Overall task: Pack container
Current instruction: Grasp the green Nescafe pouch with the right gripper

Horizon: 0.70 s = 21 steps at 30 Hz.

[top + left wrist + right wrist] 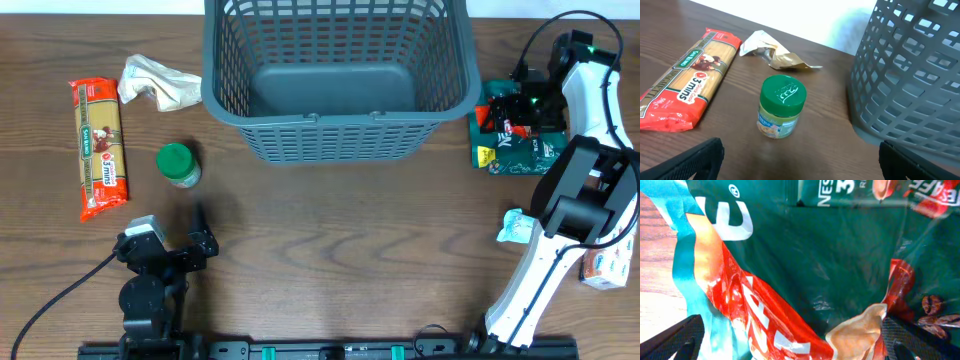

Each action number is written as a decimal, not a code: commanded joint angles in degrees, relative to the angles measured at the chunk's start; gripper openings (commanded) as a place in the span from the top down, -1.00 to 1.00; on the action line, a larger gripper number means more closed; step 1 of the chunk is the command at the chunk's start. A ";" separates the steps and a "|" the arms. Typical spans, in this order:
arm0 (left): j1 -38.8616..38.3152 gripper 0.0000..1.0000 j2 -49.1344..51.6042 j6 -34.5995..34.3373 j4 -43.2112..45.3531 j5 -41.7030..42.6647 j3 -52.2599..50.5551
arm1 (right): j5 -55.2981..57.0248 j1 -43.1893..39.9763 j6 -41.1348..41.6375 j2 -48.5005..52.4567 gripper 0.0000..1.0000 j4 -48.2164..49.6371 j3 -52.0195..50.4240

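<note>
Looking down from above, the big grey container (340,135) sits empty at the far side of the table, ready for food. The left gripper (200,232) waits near the front. Its own camera shows its jaws wide apart, pointing at a green-lid jar (782,107) beside the container, maybe to grab it. The right gripper (795,345) also stands wide, right over a coffee bag (830,280), not squeezing it.

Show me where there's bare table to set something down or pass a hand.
Free: the wide strip in front of the basket, from the jar across to the teal packet; the basket floor too. Crowded: pasta and wrapper at left; coffee bag and box by the right arm.
</note>
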 commanded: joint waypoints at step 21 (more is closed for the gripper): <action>0.28 -0.97 -0.35 0.96 -0.46 -0.46 -1.33 | -1.68 -1.31 -0.42 5.53 0.98 -0.31 -3.72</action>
